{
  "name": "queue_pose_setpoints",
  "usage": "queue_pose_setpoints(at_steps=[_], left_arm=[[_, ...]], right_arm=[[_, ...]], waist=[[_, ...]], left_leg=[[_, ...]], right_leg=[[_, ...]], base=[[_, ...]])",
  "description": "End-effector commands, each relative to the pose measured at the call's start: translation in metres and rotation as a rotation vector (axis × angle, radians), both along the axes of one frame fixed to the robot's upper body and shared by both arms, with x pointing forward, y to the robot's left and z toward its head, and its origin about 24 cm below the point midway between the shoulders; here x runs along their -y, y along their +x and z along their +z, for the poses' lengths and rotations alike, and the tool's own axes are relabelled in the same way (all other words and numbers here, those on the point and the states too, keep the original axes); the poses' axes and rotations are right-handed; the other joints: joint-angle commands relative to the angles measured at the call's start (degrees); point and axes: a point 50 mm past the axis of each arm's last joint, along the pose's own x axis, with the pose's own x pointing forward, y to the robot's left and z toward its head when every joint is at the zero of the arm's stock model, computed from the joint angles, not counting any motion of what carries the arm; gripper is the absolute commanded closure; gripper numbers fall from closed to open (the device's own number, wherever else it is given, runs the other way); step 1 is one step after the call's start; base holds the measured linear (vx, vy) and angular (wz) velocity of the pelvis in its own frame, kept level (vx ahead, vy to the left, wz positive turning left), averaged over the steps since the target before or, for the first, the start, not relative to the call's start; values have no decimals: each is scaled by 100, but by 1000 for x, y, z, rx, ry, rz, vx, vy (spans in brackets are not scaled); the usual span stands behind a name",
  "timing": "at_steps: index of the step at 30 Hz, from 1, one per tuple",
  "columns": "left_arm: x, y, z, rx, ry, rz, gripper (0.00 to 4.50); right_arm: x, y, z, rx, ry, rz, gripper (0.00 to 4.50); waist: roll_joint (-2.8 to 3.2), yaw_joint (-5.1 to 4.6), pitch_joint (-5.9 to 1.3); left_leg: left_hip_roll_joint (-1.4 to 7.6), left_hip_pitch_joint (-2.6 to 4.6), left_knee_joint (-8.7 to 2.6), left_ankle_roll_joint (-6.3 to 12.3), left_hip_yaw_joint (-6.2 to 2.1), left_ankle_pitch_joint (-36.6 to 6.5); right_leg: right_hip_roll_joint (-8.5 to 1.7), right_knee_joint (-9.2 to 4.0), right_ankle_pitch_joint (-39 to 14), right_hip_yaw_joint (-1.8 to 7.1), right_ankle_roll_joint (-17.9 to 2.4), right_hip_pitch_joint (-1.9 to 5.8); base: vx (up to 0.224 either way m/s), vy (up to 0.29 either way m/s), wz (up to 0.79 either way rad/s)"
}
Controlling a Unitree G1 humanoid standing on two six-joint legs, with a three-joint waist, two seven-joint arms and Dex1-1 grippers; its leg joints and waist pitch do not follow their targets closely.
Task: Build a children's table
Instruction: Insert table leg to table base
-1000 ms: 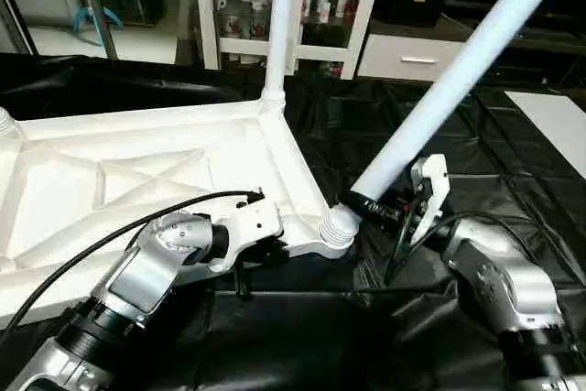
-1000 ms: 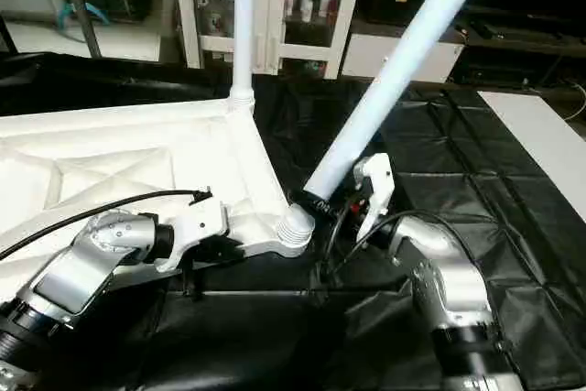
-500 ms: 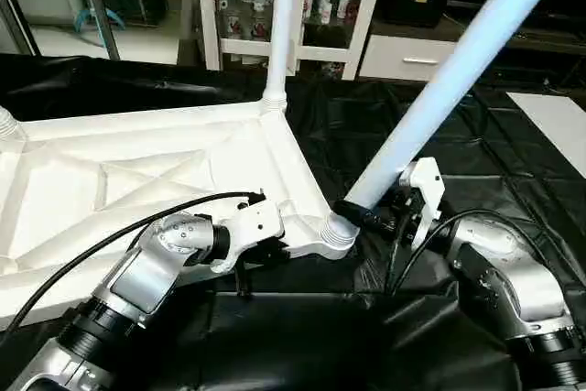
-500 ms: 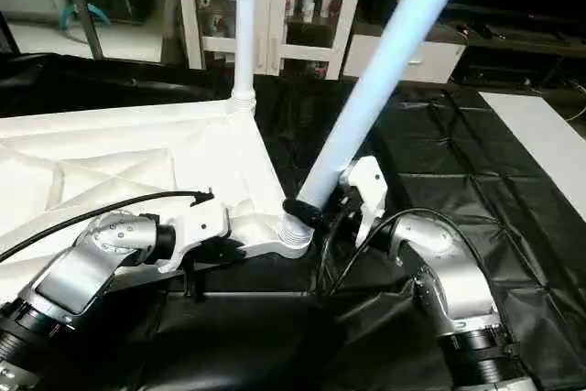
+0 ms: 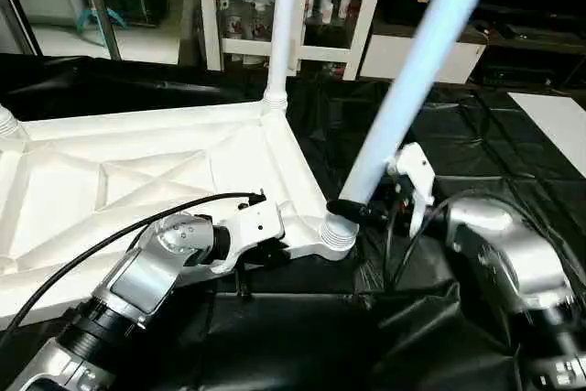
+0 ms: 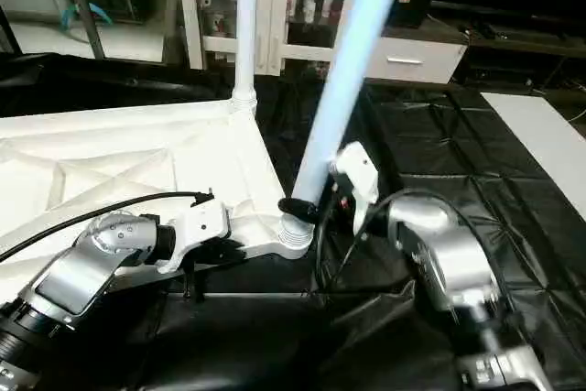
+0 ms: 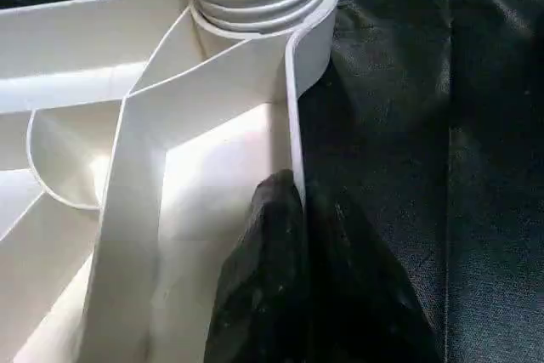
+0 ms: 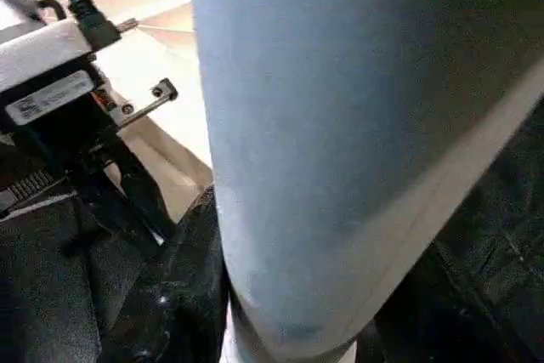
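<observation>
Clamping tabletop (image 5: 137,180) rim, left gripper (image 7: 285,210) pinched; right gripper (image 5: 352,211) grips leg (image 5: 412,80), top cut off.

From my station I see crinkled black plastic sheeting (image 5: 476,148) spread over the whole work surface, with a flat white panel (image 5: 557,121) lying on it at the far right. Behind it stands a white glass-door cabinet (image 5: 302,6) with small jars and cups on its shelves, and to its right a low white drawer unit (image 5: 423,59) with a metal handle. At the far left there is pale floor (image 5: 110,41), a slanted metal pole (image 5: 99,2) and something small and teal (image 5: 92,17) at its foot.
</observation>
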Motion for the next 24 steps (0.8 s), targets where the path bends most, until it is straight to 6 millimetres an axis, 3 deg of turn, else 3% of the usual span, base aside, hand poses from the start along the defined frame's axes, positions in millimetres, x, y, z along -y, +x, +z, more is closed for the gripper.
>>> queue_pose_setpoints(at_steps=[1, 3, 4, 6, 10, 16, 24], left_arm=[[-8, -2, -16, -47, 75, 38, 450], [-8, -2, -17, -47, 74, 40, 450], [-8, -3, -17, -48, 74, 41, 450], [-8, -3, -17, -48, 72, 43, 450], [-9, -4, -18, -52, 71, 44, 450], [-9, -5, -18, -58, 71, 40, 450], [-8, -5, -18, -49, 86, 25, 450]], right_arm=[[-1, -12, -35, -198, -34, 24, 268], [4, 3, -39, -174, -32, -125, 268], [7, 8, -40, -177, -19, -174, 268], [11, 9, -42, -185, -18, -201, 268], [13, 4, -46, -224, 6, -192, 269], [20, -4, -55, -245, -23, -164, 269], [24, 8, -15, -142, 97, -113, 269]], waist=[[90, -63, -157], [84, -85, -155], [52, -102, -136], [61, -144, -123], [73, -191, -116], [89, -197, -144], [56, -73, -172]], left_leg=[[586, 229, -595, -737, -351, -2559], [580, 221, -593, -773, -361, -2660], [580, 196, -605, -789, -390, -2764], [585, 219, -619, -870, -439, -3186], [581, 254, -643, -954, -472, -3641], [586, 273, -664, -956, -423, -3469], [591, 259, -626, -750, -334, -2628]], right_leg=[[-409, -502, -1573, 224, -808, -123], [-416, -506, -1729, 224, -800, -137], [-442, -524, -2000, 223, -758, -138], [-440, -573, -2591, 205, -617, -163], [-410, -604, -2824, 191, -478, -210], [-392, -589, -2175, 195, -566, -220], [-397, -529, -1339, 218, -795, -135]], base=[[0, 0, 0], [0, 0, 0], [0, 0, 0], [0, 0, 0], [0, 0, 0], [0, 0, 0], [0, 0, 0]])
